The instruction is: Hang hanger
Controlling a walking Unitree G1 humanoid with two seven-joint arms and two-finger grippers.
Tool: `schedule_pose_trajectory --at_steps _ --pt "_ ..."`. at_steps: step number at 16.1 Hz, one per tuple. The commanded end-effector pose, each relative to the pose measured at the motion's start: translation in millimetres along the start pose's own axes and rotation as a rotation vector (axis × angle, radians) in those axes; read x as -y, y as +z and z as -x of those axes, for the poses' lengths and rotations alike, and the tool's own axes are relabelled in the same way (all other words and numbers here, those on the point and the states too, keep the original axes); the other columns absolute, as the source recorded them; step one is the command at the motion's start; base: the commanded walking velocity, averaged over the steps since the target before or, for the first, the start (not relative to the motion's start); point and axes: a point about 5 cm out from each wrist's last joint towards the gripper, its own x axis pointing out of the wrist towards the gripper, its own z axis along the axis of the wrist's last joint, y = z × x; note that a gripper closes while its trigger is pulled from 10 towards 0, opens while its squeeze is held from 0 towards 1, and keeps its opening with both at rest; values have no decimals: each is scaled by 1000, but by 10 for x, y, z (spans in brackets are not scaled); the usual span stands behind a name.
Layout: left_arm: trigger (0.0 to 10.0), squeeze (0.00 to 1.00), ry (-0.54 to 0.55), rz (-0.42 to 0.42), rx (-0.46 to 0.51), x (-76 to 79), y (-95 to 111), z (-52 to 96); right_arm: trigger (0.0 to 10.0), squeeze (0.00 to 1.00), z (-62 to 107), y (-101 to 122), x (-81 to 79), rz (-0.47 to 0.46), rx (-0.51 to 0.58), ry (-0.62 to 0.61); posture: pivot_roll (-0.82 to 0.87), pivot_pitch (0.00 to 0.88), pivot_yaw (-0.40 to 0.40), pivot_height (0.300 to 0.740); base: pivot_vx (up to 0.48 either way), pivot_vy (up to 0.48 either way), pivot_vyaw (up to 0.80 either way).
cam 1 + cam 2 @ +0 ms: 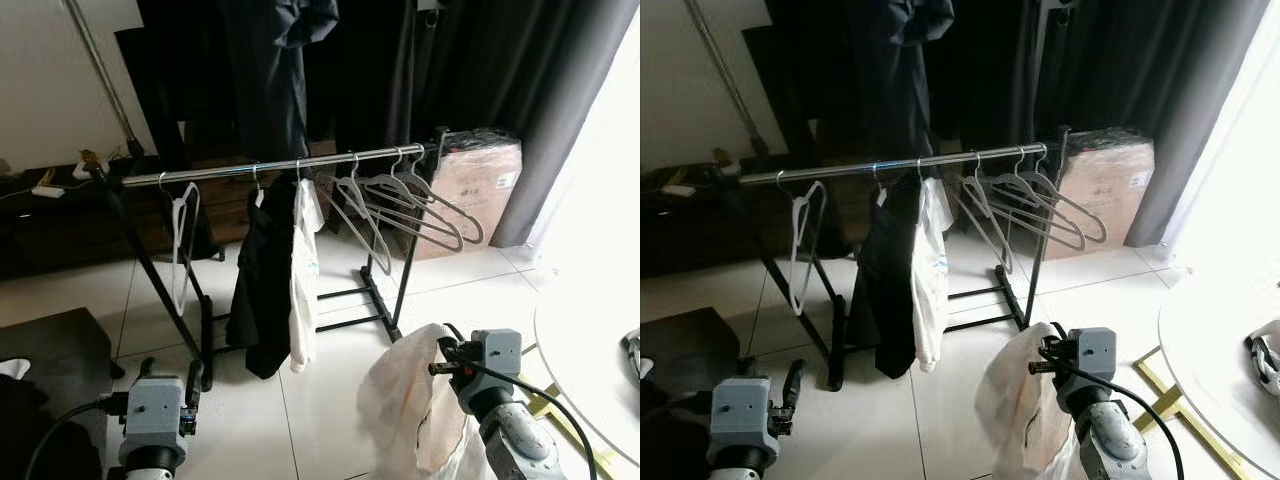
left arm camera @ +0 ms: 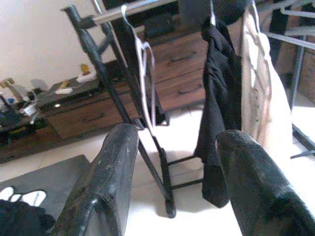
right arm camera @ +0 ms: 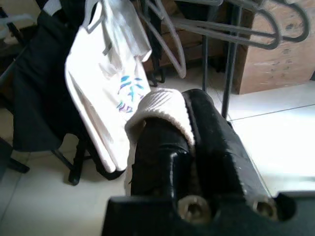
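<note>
A silver clothes rail crosses the frame's centre, carrying grey hangers. Lower right, the right gripper is clamped on a cream garment. Lower left, the left gripper hangs with fingers apart, empty.

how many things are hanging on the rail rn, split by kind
Empty white plastic hanger: 1
Empty grey plastic hangers: 3
Black garment: 1
White garment: 1
Total on the silver rail: 6

Shiny metal rail; probably plastic grey hangers.
</note>
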Motion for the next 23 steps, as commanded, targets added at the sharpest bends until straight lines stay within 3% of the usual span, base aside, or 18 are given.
schedule_pose_trajectory --at_steps 1,5,12,23 --pt "10000 0 17 0 9 -21 48 -11 10000 0 -41 61 -31 5 18 9 118 21 -44 740 0 0 0" --pt "10000 0 29 -5 11 -55 52 -40 10000 0 -45 66 -54 16 25 24 121 20 -44 740 0 0 0" --pt "10000 0 28 -12 10 -86 60 -32 10000 0 -21 36 -135 18 22 67 122 18 -41 740 199 0 769" --pt "10000 0 8 -6 17 -67 95 -66 10000 0 -24 -10 -174 -5 -1 83 123 41 -40 740 304 0 0"
